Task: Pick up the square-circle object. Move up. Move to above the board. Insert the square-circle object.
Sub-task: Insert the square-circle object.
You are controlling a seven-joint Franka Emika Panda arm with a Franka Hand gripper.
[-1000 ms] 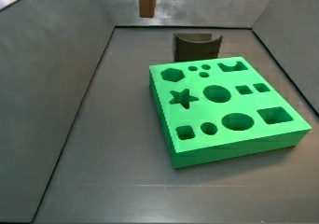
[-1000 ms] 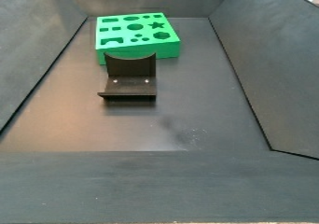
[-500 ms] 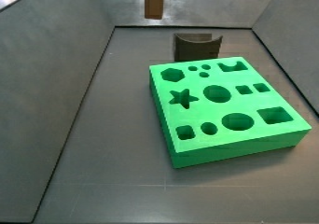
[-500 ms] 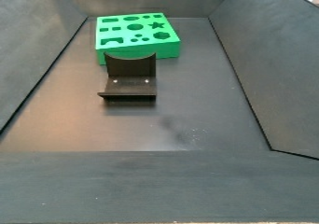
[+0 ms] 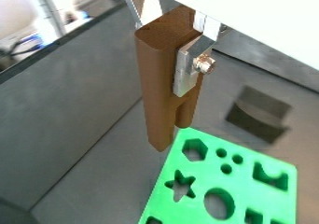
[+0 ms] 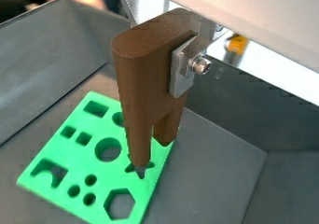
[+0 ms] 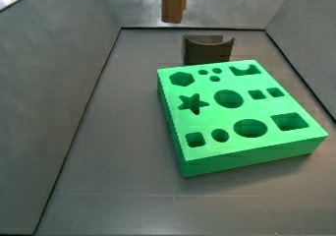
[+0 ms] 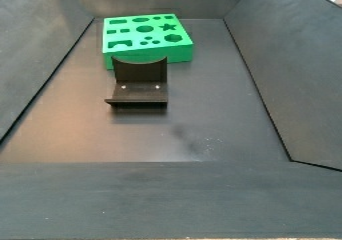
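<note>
We are holding nothing in the gripper (image 5: 173, 60), its fingers hanging down high above the floor. In a side view it is showing at the top edge, high above the board's edge. Pick-up and lift look still to be done; we are judging that moving over the board and inserting remain too.

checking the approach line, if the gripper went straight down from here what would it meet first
Probably the bright green board with shaped cut-outs. The gripper is empty high up, and its tall brown fingers seem to hang over the board's edge; depth is unclear.
</note>
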